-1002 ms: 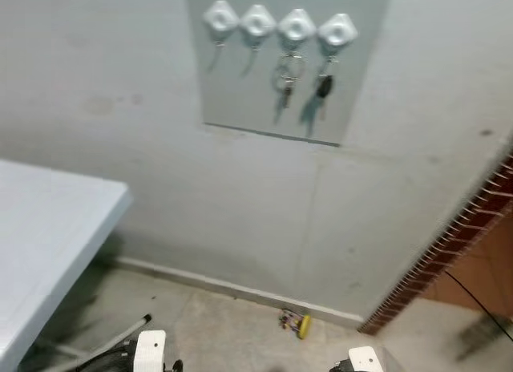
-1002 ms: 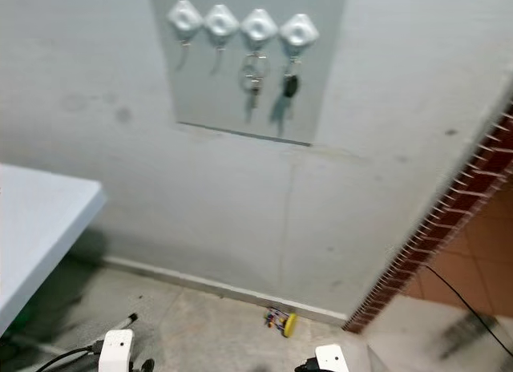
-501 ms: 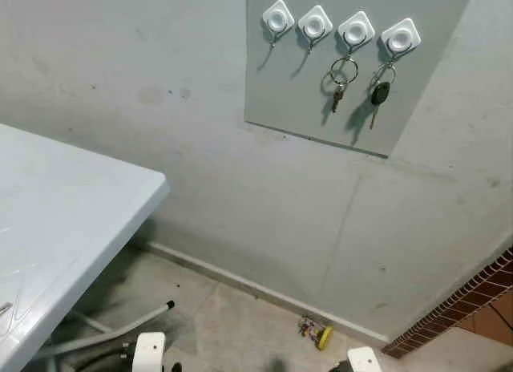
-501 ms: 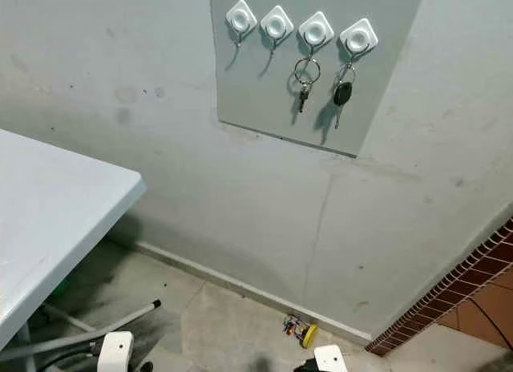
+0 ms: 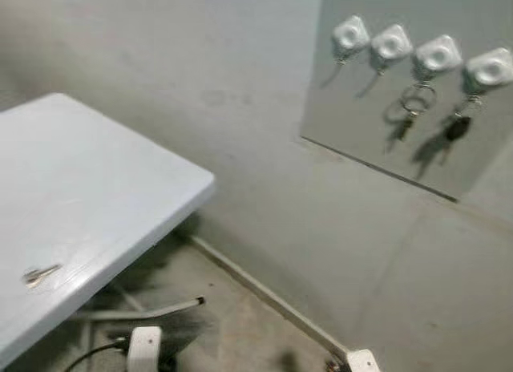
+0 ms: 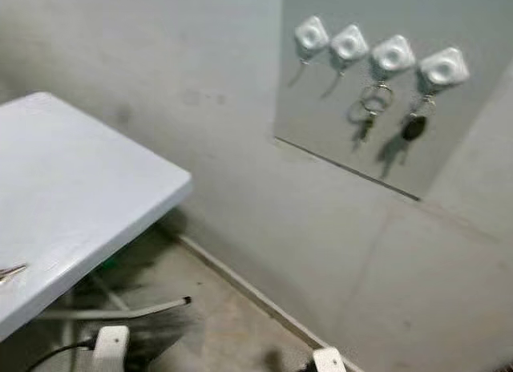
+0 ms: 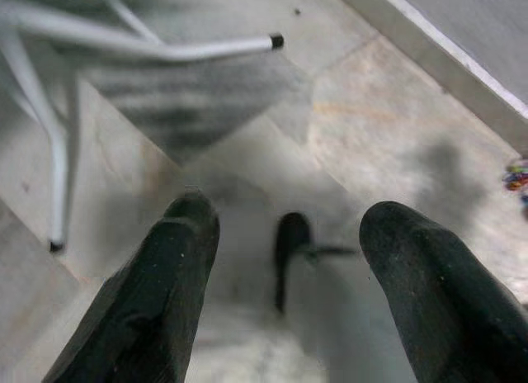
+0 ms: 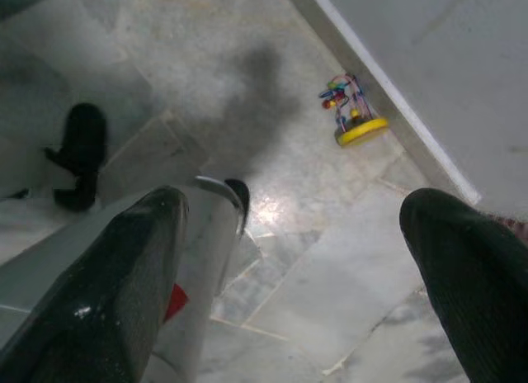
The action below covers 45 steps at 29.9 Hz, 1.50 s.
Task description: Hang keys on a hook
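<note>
The left gripper (image 7: 280, 234) hangs low over the floor with its jaws spread and nothing between them; the right gripper (image 8: 293, 234) hangs the same way, jaws released and empty, pointing down at marble tiles.

Taking the white desk (image 5: 104, 179) as the landmark: a small set of keys (image 5: 38, 273) lies on the desk's top near its front edge, blurred, so its make-up cannot be told. To the right of the desk and above its level, a grey panel (image 5: 361, 107) on the wall carries four white hooks (image 5: 350, 34). The two hooks nearest the desk look bare; the third holds a key ring (image 5: 415, 101) and the fourth a dark key fob (image 5: 458, 128).

The likely trouble from here: the keys lie flat on a smooth top, so the long fingers may push them along the surface or off the edge instead of lifting them. Both grippers also hang below desk level, so an arm raised carelessly could strike the desk's rim. The head views are smeared, which makes judging the keys' exact spot risky.

The right wrist view shows a small colourful toy (image 8: 351, 111) by the skirting board. The left wrist view shows the desk's white legs (image 7: 58, 152) on the floor.
</note>
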Available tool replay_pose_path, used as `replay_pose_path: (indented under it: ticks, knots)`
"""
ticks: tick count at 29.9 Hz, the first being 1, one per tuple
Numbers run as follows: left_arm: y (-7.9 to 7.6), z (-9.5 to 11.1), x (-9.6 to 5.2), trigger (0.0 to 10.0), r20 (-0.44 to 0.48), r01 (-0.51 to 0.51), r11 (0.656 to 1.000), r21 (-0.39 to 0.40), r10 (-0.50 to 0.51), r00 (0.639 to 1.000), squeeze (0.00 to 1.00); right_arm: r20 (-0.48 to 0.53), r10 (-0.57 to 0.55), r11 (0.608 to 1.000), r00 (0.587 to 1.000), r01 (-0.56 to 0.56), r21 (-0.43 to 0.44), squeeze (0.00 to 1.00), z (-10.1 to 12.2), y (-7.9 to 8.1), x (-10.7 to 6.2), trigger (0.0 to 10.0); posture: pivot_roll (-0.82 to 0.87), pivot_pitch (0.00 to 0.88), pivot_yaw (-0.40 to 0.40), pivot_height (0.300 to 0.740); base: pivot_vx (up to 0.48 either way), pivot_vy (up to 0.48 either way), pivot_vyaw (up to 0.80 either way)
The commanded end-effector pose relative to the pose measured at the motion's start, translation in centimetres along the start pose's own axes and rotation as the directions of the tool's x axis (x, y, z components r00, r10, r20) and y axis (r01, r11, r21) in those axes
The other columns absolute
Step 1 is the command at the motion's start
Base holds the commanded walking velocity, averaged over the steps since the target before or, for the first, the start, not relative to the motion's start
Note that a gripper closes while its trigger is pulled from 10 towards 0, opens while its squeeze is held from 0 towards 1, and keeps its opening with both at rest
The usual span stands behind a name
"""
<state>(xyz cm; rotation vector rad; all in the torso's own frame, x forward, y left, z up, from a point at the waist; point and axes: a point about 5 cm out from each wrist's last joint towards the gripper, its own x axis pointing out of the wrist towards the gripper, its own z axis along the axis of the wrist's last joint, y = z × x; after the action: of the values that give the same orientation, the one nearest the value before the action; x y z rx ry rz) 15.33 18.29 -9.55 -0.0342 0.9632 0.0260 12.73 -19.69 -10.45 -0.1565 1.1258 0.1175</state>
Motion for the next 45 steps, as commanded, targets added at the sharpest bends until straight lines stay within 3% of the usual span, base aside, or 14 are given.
replay_pose_path:
  ticks: [1, 40, 45]
  knots:
    - [1.10, -0.28, -0.18, 10.0, -0.014, -0.037, 0.999, 0.010, 0.037, 0.999, 0.00, -0.007, 0.020, 1.000, 1.000, -0.020, -0.002, 0.00, 0.02, 0.58, 0.09, 10.0, -0.09, 0.000, -0.008, 0.740, 0.000, 0.000, 0.80]
    - [1.19, -0.57, -0.23, 10.0, -0.027, -0.061, 0.998, -0.007, 0.061, 0.998, 0.00, -0.009, 0.019, 1.000, 1.000, -0.019, 0.013, 0.00, 0.04, 0.80, 0.12, 10.0, -0.10, 0.000, -0.004, 0.740, 0.000, 0.000, 0.80]
    - [1.20, -0.57, -0.24, 10.0, -0.026, -0.061, 0.998, -0.002, 0.061, 0.998, 0.00, -0.001, 0.016, 0.999, 1.000, -0.015, 0.046, 0.00, 0.00, 0.77, 0.10, 10.0, -0.10, 0.000, -0.004, 0.740, 0.000, 0.000, 0.48]
